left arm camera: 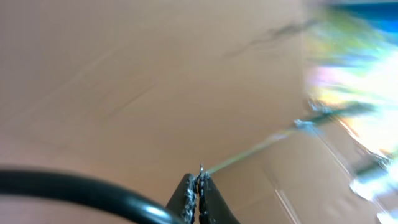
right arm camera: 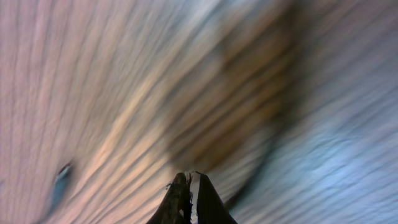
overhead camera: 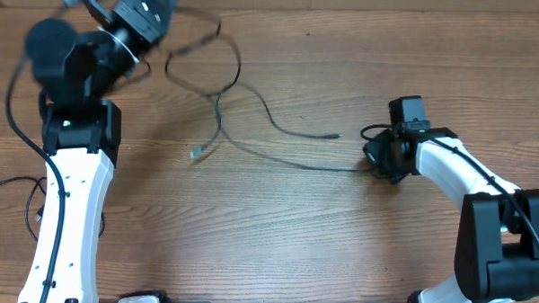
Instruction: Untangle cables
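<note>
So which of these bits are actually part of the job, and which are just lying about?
Part of the job:
- the cables, thin black cords tangled mid-table
- left gripper, shut on one strand
- right gripper, shut, where another strand seems to end

Just there:
- wooden table
- thick black wire on the left arm

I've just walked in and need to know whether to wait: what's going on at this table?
Two robot arms are working on thin black cables on the wooden table. The left gripper, at the far-left corner, has its jaws shut on one cable, which stretches away from it. The right gripper is shut too, at the end of another strand; whether it grips it is unclear. The cables cross mid-table, not yet untangled.
</note>
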Controlling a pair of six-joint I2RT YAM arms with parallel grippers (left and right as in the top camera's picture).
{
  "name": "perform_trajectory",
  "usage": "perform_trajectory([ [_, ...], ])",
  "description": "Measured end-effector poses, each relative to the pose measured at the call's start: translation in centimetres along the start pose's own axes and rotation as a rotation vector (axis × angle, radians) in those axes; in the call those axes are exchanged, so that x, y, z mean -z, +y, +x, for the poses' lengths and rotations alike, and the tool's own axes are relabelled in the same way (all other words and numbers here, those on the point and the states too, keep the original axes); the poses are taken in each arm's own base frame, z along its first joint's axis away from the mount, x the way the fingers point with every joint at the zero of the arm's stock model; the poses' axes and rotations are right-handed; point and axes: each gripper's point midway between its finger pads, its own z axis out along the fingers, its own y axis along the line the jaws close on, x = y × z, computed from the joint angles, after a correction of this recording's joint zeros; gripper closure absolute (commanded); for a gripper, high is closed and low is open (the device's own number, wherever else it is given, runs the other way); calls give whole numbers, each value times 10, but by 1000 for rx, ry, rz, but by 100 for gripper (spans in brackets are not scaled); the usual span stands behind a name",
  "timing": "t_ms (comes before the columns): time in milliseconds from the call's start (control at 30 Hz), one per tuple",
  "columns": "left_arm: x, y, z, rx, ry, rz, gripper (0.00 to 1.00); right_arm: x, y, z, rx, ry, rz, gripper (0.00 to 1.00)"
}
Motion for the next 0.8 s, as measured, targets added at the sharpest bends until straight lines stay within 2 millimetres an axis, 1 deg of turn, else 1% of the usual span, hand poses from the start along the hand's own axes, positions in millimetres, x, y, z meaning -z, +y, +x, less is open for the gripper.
perform_trajectory([
  [67, 3, -43, -13, -85, -42, 156, 96, 0, -6, -6, 6, -23, 21, 96],
  [100, 7, -58, -16, -106, -52, 212, 96, 0, -6, -7, 9, -27, 22, 96],
  [133, 10, -72, -18, -121, -59, 264, 96, 0, -6, -8, 11, -31, 23, 96],
  [167, 14, -84, -18, -132, -60, 306, 96, 0, -5, -7, 15, -30, 21, 94],
  [200, 16, -91, -17, -136, -55, 336, 96, 0, -4, -7, 21, -31, 18, 89],
  [267, 19, -97, -13, -117, -25, 357, 96, 0, 1, -3, 43, -12, -4, 74],
  [333, 18, -97, -8, -100, 5, 361, 96, 0, 14, 4, 99, 21, -65, 64],
  [400, 18, -100, 0, -94, 40, 375, 96, 3, 37, 16, 188, 79, -175, 50],
  [467, 19, -108, 6, -111, 62, 406, 96, 11, 66, 34, 315, 148, -328, 40],
  [567, 17, -117, 17, -75, 103, 437, 96, 28, 96, 63, 512, 235, -525, 23],
  [600, 16, -119, 20, -50, 114, 442, 95, 30, 99, 66, 545, 241, -551, 17],
  [633, 14, -122, 24, -18, 127, 448, 95, 39, 109, 79, 638, 269, -632, 14],
  [700, 11, -128, 30, 47, 142, 458, 95, 48, 121, 95, 761, 278, -727, 10],
  [800, 6, -135, 37, 122, 151, 471, 95, 59, 135, 122, 923, 279, -828, 5],
])
